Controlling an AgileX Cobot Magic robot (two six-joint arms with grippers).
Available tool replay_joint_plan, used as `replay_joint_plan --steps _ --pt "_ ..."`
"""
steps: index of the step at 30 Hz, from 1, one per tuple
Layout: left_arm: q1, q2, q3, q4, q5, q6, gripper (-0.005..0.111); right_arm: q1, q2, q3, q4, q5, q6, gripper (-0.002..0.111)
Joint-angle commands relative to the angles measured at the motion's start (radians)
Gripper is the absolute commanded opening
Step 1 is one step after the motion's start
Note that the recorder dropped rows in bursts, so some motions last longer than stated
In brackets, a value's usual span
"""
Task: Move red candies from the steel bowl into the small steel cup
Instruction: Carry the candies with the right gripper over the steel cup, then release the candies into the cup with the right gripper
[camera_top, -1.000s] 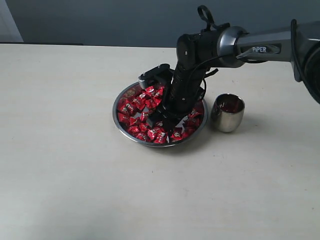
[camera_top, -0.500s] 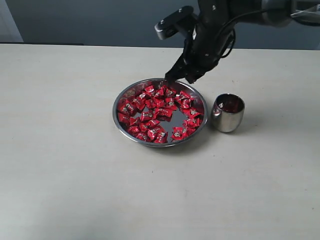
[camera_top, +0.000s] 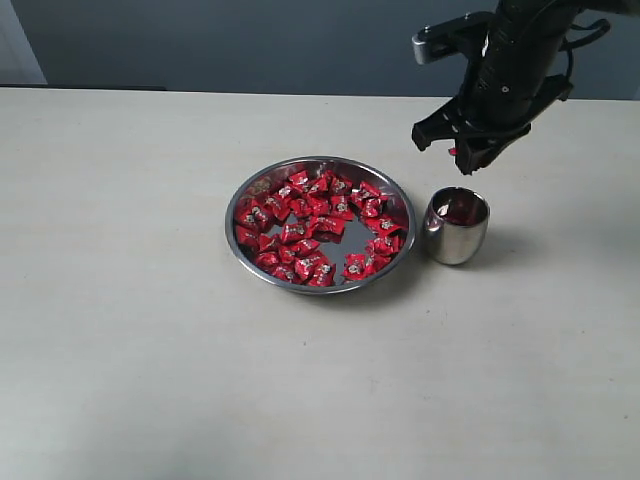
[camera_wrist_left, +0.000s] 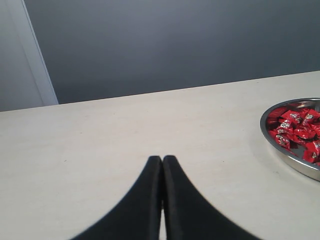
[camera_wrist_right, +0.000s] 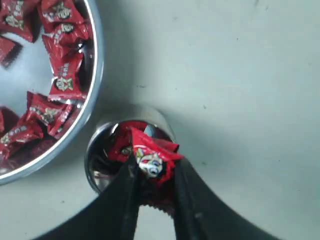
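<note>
The wide steel bowl (camera_top: 318, 224) sits mid-table, holding many red candies (camera_top: 312, 228). To its right stands the small steel cup (camera_top: 456, 226) with red candy inside (camera_wrist_right: 117, 145). My right gripper (camera_top: 462, 152) hangs in the air just above the cup, shut on one red candy (camera_wrist_right: 151, 156), which shows between the black fingers (camera_wrist_right: 126, 192) directly over the cup's mouth (camera_wrist_right: 102, 165). My left gripper (camera_wrist_left: 162, 161) is shut and empty, well above bare table, with the bowl's rim (camera_wrist_left: 280, 150) off to one side of it.
The pale tabletop (camera_top: 150, 350) stretches around the bowl and cup. A dark grey wall (camera_top: 250, 40) runs behind the table's far edge.
The right gripper rose out of the bowl with a candy and swung right, from above the bowl's far rim to above the cup. The left gripper's earlier state is not shown.
</note>
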Motion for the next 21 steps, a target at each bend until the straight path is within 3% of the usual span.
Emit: replay_joint_plan --steps 1,5,7,8,10,15,21 --pt "-0.006 -0.005 0.002 -0.004 -0.006 -0.004 0.0 -0.008 0.007 0.007 0.022 0.046 -0.028 0.006" --pt "-0.006 -0.005 0.002 -0.004 -0.006 -0.004 0.0 -0.008 0.032 0.007 0.046 0.049 -0.049 0.006" --pt "-0.006 -0.005 0.002 -0.004 -0.006 -0.004 0.0 -0.008 0.044 0.007 0.046 0.06 -0.049 0.019" --pt "-0.006 -0.005 0.002 -0.004 -0.006 -0.004 0.0 -0.008 0.044 0.007 0.043 0.064 -0.051 0.031" --pt "-0.006 -0.005 0.002 -0.004 -0.006 -0.004 0.0 -0.008 0.044 0.007 0.02 0.07 -0.051 0.04" --pt "-0.006 -0.005 0.002 -0.004 -0.006 -0.004 0.0 -0.006 0.038 0.007 0.042 0.064 -0.049 0.04" --pt "-0.006 -0.005 0.002 -0.004 -0.006 -0.004 0.0 0.088 0.047 0.007 0.314 -0.13 -0.249 0.04"
